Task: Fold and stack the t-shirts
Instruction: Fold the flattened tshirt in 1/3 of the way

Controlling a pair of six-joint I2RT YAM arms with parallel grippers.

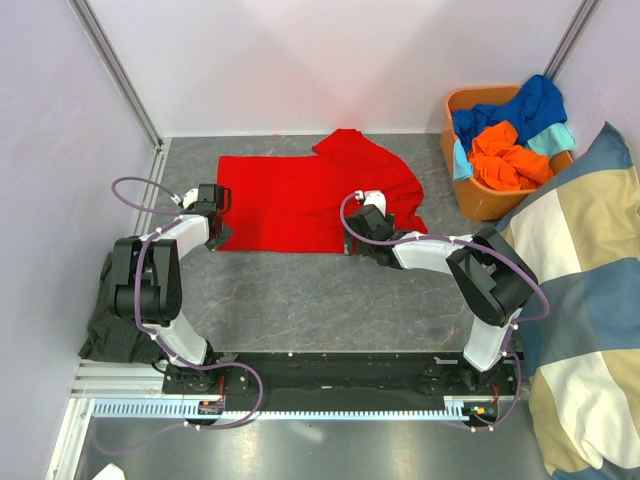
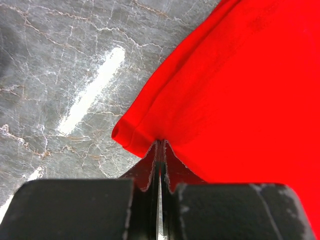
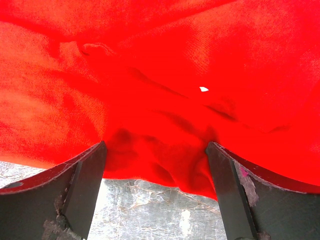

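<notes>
A solid red t-shirt [image 1: 300, 205] lies spread flat on the grey marble-patterned table, one sleeve folded at its far right. My left gripper [image 1: 216, 236] is at its near left corner, and in the left wrist view the jaws [image 2: 161, 145] are shut on the red hem [image 2: 240, 90]. My right gripper [image 1: 352, 240] is at the shirt's near right edge. It stands open [image 3: 156, 150], with the red fabric's edge [image 3: 160, 75] bunched between the two fingers [image 3: 85, 175]. More t-shirts, orange [image 1: 505, 160], royal blue [image 1: 530, 105] and light teal [image 1: 555, 137], are piled in a basket.
The orange basket [image 1: 482, 205] stands at the back right. A big blue-and-beige checked cushion [image 1: 590, 300] fills the right side. A dark cloth [image 1: 105, 325] lies by the left arm's base. Walls with metal rails close in the left and back.
</notes>
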